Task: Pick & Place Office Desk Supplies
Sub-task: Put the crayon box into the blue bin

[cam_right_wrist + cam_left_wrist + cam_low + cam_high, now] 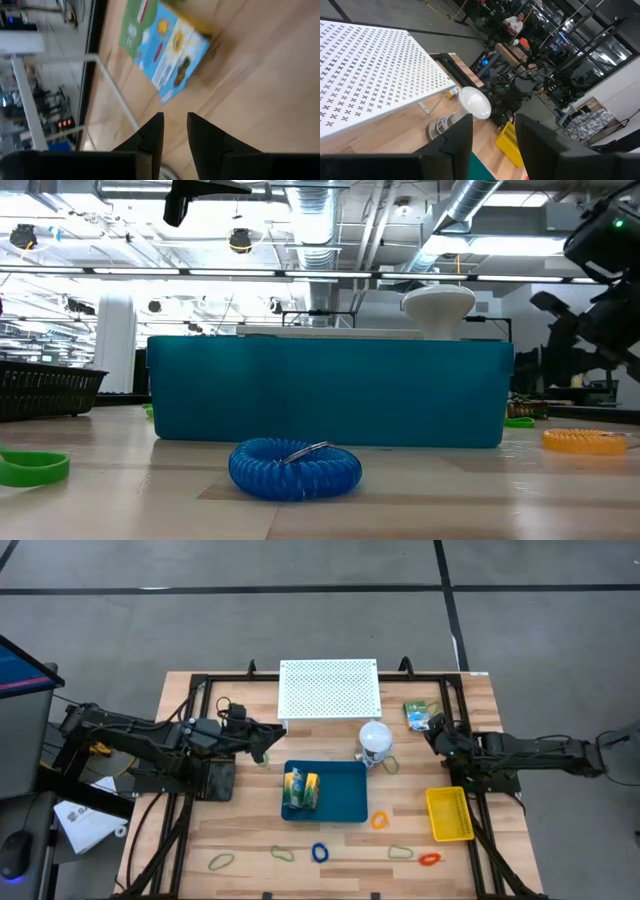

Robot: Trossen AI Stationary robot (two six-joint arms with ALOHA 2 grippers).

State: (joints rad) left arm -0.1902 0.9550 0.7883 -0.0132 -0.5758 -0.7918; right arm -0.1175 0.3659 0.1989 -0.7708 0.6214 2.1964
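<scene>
Crayon box [300, 789] upright in teal tray [345, 808], long axis vertical.

teal tray [345, 802] | white cross-perforated board [329, 688] | yellow basket [449, 813] | blue coil loop [294, 467] (ridged) | green-blue-yellow packet [165, 42]

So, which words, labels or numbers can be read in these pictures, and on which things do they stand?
None can be read.
Colourful packet near the right claw: printed pictures and lines of text, too blurred to read.
Crayon box in the blue tray: print too small to read.
Paper sheet beside the table: marks too small to read.
</scene>
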